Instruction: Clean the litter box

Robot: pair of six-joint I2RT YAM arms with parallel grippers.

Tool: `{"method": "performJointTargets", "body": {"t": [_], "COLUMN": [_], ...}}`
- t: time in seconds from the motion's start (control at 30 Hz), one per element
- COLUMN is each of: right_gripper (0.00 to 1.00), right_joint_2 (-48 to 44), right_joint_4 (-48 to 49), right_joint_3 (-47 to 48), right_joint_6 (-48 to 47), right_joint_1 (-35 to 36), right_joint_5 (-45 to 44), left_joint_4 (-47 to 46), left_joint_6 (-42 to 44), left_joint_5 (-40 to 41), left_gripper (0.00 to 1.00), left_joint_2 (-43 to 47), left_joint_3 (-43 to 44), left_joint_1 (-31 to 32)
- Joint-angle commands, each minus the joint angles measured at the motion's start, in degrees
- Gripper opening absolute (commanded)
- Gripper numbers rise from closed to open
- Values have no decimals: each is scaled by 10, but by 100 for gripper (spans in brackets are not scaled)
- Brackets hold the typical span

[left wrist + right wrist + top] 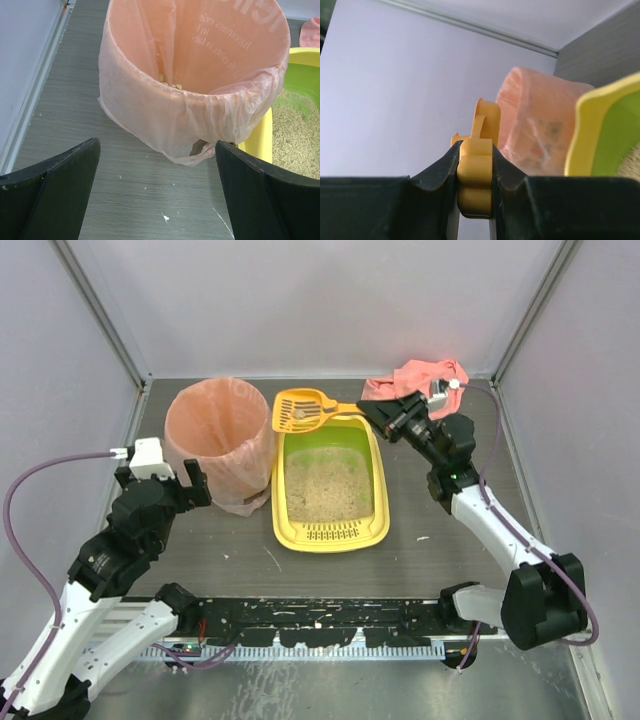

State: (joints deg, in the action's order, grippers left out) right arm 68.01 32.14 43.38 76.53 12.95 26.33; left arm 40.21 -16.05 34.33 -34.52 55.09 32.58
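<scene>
The right gripper (388, 416) pinches the handle of the orange scoop (300, 410) in the upper middle of the overhead view, the scoop's slotted head raised over the far end of the litter box (278, 510) beside the pink-bagged bin (250, 470). The yellow litter box sits at the centre of the table, sandy litter inside and its grate at the near end. At the left, the left gripper (156, 165) is spread wide and holds nothing, facing the bin.

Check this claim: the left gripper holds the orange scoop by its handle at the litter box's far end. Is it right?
No. The right gripper holds the scoop, as the right wrist view shows; the left gripper is open and empty. The rest stands.
</scene>
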Motion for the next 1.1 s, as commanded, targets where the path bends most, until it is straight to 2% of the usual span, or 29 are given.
{"method": "performJointTargets", "body": {"t": [0.0,0.1,0.23,0.47,0.73,0.83,1.07], "right_gripper": [1,1,1,1,1,1,1], "right_joint_2": [52,104,176,259,281,275,241], "right_joint_4": [-19,-57,-104,-150,-179,-195,-189], "right_joint_3": [116,206,327,464,521,524,514], "right_joint_6": [-40,-104,-235,-484,-714,-790,-813], "right_joint_1": [61,102,143,196,252,274,291], "right_joint_5": [-60,-83,-90,-100,-56,-67,-77], "left_joint_4": [-5,1,-2,-10,-8,-8,-13], "left_joint_6": [-25,-29,-35,-42,-43,-44,-41], "left_joint_5": [13,30,48,46,43,42,35], "left_gripper": [100,100,100,100,98,98,98], "left_joint_2": [20,37,65,91,85,84,82], "left_joint_3": [-6,-12,-19,-29,-29,-29,-30], "left_joint_1": [-2,-2,-2,-2,-2,-3,-3]}}
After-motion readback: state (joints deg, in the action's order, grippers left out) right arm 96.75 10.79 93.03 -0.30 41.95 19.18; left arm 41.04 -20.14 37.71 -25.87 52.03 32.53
